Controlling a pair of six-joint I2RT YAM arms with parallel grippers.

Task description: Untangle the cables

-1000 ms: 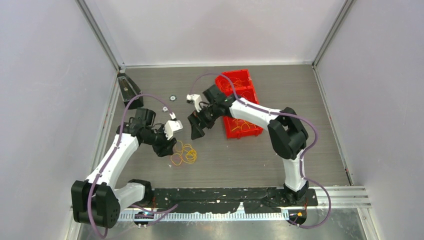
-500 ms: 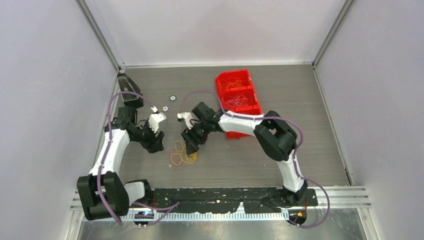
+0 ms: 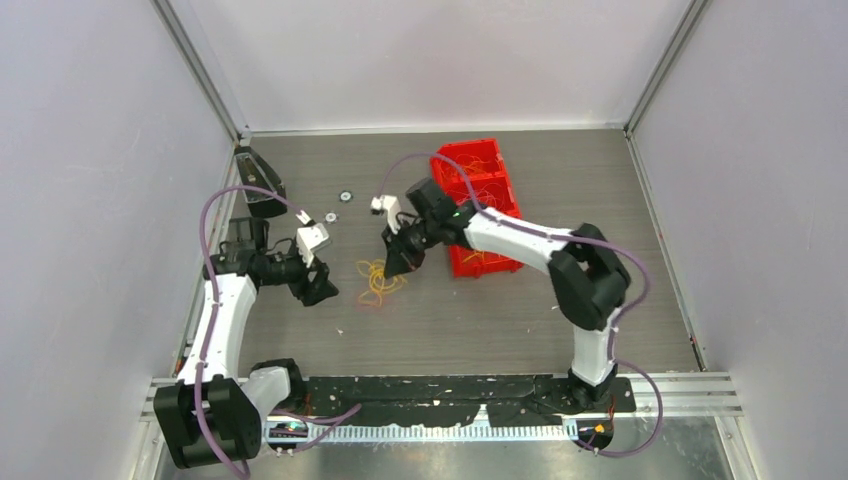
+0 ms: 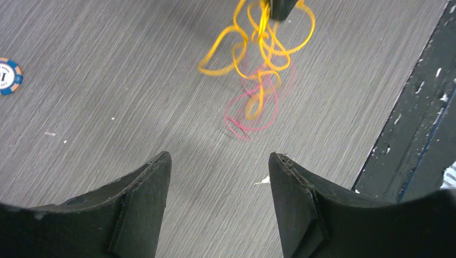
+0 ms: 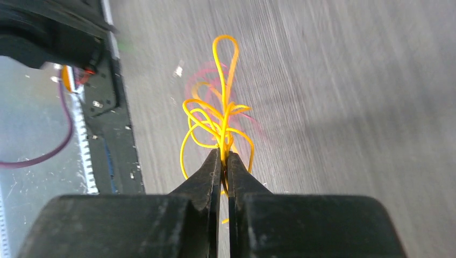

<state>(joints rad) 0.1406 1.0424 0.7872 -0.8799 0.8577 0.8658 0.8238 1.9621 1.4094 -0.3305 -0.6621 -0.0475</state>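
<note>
Orange, yellow and pink cables point(image 5: 220, 121) hang in a bunch from the right gripper point(image 5: 221, 157), whose fingers squeeze tight on them, over the grey table point(image 3: 500, 320). Nearby, the left gripper point(image 4: 218, 161) holds its fingers wide apart.

Just one mark to read here: the small round blue-and-orange chip point(image 4: 8, 75), cut off at the left edge of the left wrist view on the grey wood-grain worktop point(image 4: 107, 123), shows what looks like a dark "1" on its white centre.
</note>
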